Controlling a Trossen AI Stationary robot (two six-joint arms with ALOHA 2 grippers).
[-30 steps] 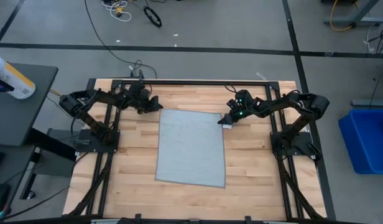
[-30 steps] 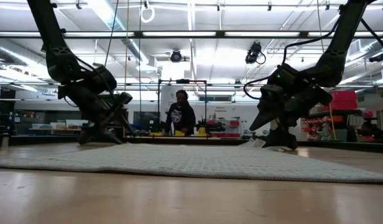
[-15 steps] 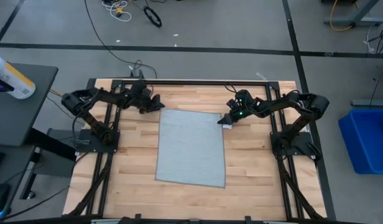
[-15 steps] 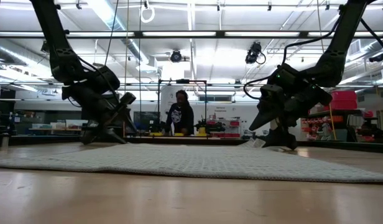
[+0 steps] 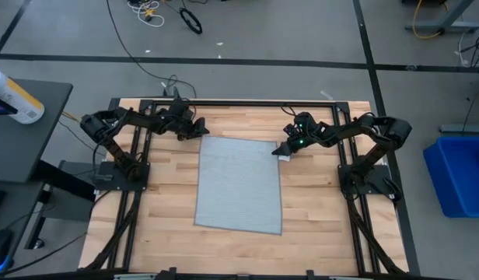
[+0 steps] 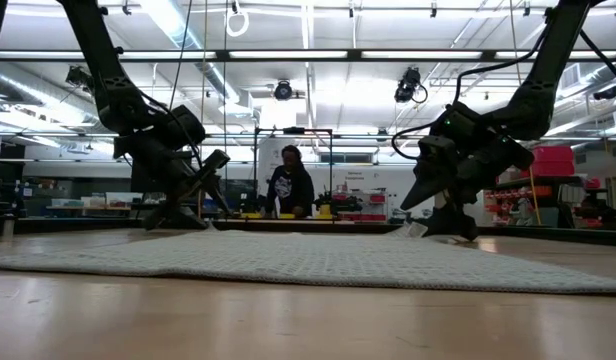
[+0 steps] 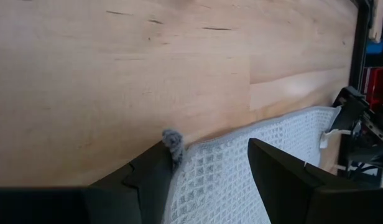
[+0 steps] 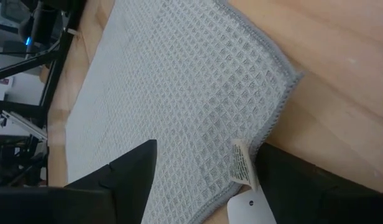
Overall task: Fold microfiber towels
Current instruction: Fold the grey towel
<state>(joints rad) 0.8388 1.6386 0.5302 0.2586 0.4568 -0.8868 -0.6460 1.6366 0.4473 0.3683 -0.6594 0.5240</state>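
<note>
The light grey-blue towel (image 5: 239, 185) lies flat on the wooden table, its long sides running near to far. My left gripper (image 5: 201, 132) is open and low at the towel's far left corner (image 7: 173, 140). One finger (image 7: 155, 177) stands beside the corner tuft and the other (image 7: 285, 180) stands over the cloth; I cannot tell whether they touch it. My right gripper (image 5: 283, 150) is open and low at the far right corner, where the white tag (image 8: 242, 163) is. Its fingers stand on either side of the towel's right edge by the tag.
Black frame rails (image 5: 131, 194) run along the table's left and right sides beside the arm bases. Bare wood (image 5: 239, 245) lies near the front edge. A person (image 6: 290, 182) stands far behind the table. A blue bin (image 5: 465, 175) stands off the table's right side.
My left gripper has moved toward the table's right edge, up to the towel's far left corner, staying low. The towel lies as before.
</note>
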